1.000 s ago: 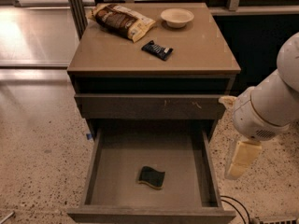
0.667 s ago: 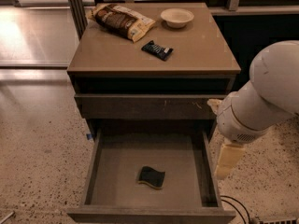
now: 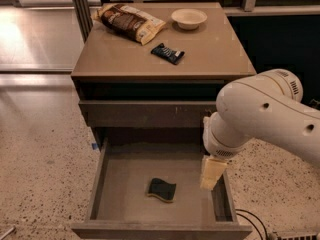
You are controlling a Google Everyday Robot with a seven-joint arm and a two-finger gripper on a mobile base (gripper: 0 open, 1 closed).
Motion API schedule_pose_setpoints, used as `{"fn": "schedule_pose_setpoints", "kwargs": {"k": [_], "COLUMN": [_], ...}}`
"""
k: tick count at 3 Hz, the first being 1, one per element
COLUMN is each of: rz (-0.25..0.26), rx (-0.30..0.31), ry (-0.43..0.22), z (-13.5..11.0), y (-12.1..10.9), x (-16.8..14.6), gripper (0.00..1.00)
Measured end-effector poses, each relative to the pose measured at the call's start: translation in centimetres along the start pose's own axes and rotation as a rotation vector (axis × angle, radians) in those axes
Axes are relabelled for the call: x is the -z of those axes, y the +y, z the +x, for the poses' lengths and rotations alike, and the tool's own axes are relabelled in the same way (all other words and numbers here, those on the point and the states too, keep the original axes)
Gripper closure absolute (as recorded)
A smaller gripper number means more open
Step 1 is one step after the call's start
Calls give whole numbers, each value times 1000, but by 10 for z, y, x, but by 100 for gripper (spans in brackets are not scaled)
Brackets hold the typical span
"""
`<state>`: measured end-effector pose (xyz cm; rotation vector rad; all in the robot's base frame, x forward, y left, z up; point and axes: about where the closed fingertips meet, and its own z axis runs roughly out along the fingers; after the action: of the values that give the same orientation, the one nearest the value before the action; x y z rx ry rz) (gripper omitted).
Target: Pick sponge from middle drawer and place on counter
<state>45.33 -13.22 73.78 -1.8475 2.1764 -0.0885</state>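
Observation:
The sponge (image 3: 162, 189), dark on top with a thin yellow edge, lies flat near the front middle of the open middle drawer (image 3: 97, 184), which is pulled far out. My gripper (image 3: 212, 174) hangs from the white arm (image 3: 265, 119) over the drawer's right side. It is to the right of the sponge, above it and clear of it. The tan counter (image 3: 210, 49) tops the cabinet.
On the counter lie a snack bag (image 3: 131, 21) at the back left, a dark shiny wrapper (image 3: 168, 53) in the middle and a pale bowl (image 3: 189, 18) at the back. A shut drawer front (image 3: 145, 113) sits above the open drawer. Speckled floor (image 3: 40, 159) surrounds the cabinet.
My arm has swung left from beside the cabinet, and the gripper now hangs over the right part of the open drawer. The sponge has not moved.

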Motion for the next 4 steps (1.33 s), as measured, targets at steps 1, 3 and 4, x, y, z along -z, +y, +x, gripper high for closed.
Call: {"fn": "schedule_pose_setpoints", "kwargs": {"k": [1,3,4], "rz": [-60,-254,-269], "rx": [-131,-300,-305], "ry": [-26,-197,-206], "z": [13,17,17], "y": [-4,16,19], "x": [-43,-110,-114], "gripper": [0,0,0]}}
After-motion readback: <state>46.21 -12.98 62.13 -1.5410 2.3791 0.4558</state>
